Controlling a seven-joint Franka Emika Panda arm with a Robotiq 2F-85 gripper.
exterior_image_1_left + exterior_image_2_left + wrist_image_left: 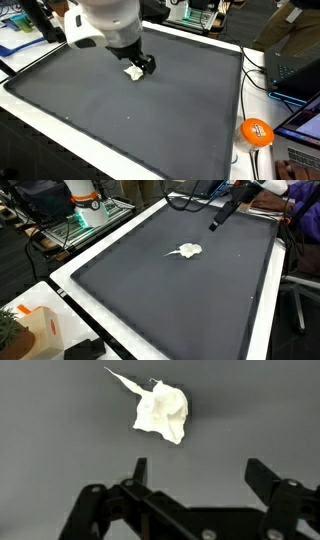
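Tool (pixel 195 472) hangs low with its jaws wide apart and nothing between them. Just ahead of the fingers, not touching, a crumpled white paper wad (pixel 162 412) lies on the dark grey rubbery mat (pixel 150 120) over the white-edged counter (pixel 62 277). My read: straddle the thick body, not the thin pointed tail, and descend straight so the light wad doesn't skid. An orange-lidded jar (pixel 256 132) sits well apart.

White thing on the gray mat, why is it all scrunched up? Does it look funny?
Yes. The white wad is crumpled, with one thin twisted point sticking out. It lies alone on the dark mat, untidy against the flat surface. The open end effector is apart from it.
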